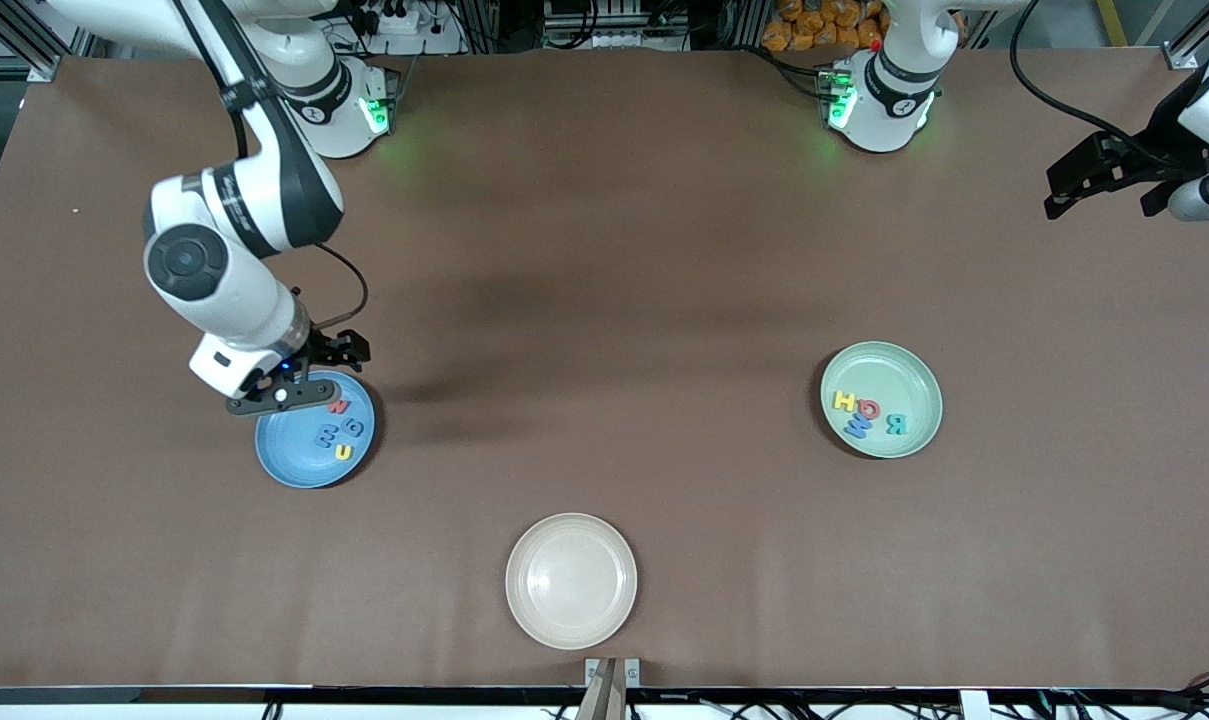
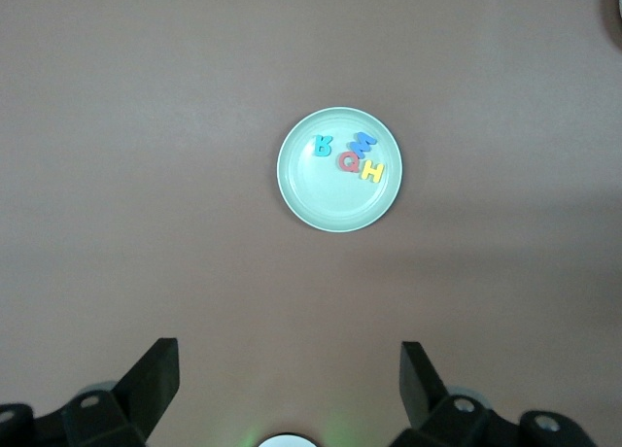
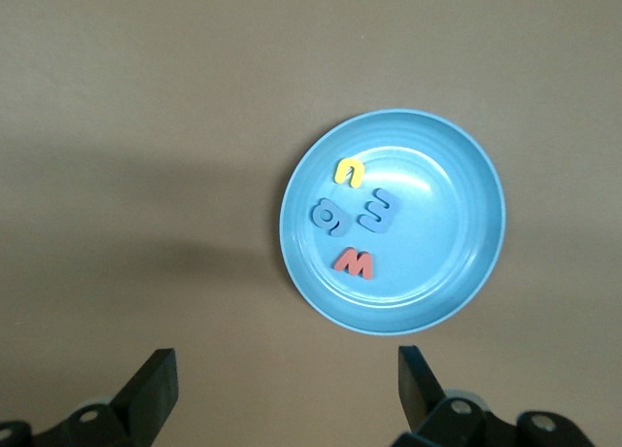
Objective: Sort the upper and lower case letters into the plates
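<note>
Four letters lie in the blue plate under the right pincer, fingers apart and empty. The left pincer, also apart, waits by the tabletop edge, well clear of the green plate.

My bench is brown and matte. Three plates lie directly on it: the blue plate below my right tool, the mint green plate well apart from it, and the cream plate between them, nearest the front camera.

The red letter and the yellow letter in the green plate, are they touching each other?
Touching. In the left wrist view the red letter and the yellow letter lie edge to edge in the green plate, with no gap showing between them.
</note>
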You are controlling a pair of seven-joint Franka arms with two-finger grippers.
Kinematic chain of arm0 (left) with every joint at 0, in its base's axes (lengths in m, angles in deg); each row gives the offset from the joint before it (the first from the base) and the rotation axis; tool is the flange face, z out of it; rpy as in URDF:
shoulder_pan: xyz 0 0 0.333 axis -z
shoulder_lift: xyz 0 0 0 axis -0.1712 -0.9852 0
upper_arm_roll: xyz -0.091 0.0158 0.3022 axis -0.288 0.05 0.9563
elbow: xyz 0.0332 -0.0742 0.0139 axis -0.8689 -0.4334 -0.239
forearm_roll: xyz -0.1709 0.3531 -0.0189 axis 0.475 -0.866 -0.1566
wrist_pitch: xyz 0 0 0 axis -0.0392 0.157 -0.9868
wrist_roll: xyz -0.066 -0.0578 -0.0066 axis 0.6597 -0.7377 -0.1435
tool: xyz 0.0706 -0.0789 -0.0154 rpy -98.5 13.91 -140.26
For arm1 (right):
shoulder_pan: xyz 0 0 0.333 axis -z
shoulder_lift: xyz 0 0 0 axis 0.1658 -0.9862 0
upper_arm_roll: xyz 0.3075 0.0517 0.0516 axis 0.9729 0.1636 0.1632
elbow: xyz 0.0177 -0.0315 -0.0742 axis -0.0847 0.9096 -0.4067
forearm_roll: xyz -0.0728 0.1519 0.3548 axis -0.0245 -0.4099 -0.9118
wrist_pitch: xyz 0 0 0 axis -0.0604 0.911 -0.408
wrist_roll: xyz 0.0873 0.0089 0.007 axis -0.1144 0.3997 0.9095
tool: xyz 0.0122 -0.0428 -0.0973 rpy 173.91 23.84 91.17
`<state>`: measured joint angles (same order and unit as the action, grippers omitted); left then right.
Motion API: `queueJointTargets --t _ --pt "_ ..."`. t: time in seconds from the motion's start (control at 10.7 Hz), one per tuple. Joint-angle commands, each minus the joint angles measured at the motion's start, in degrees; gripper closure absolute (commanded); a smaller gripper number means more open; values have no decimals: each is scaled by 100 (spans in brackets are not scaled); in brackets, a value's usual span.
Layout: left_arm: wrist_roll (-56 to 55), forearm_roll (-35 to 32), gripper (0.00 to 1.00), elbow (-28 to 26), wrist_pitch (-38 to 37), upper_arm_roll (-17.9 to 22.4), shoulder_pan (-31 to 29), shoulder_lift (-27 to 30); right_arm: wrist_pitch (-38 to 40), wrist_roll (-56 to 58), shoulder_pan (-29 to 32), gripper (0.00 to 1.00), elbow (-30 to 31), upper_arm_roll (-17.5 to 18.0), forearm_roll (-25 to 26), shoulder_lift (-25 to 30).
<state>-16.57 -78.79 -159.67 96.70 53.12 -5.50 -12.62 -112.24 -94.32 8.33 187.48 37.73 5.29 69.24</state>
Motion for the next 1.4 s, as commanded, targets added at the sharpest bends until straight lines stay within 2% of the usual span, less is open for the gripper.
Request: queueJointTargets --t 0.0,0.19,0.37,0.56,0.75,1.02,1.3 --pt "-10 -115 0 33 -28 -29 -22 19 664 957 16 0 -243 -448 -867 512" --pt "-10 -80 0 33 -28 -37 -22 19 1279 1794 -2 0 -849 -933 -1012 530" --pt "-10 -80 0 33 -36 -37 -14 19 1772 1788 24 0 -1420 -1014 -924 548" --pt "-10 -71 0 33 -36 -37 -14 19 1985 1841 33 0 -1835 -1267 -871 635" --pt "-10 -71 0 33 -36 -46 -14 19 2020 1797 7 0 -1950 -1312 -732 915" --pt "-10 -80 0 33 -54 -46 -14 28 3010 1334 15 0 -2590 -1286 -730 987" --pt "-10 -71 0 33 -54 -46 -14 19 3084 1261 15 0 -2618 -1277 -748 996"
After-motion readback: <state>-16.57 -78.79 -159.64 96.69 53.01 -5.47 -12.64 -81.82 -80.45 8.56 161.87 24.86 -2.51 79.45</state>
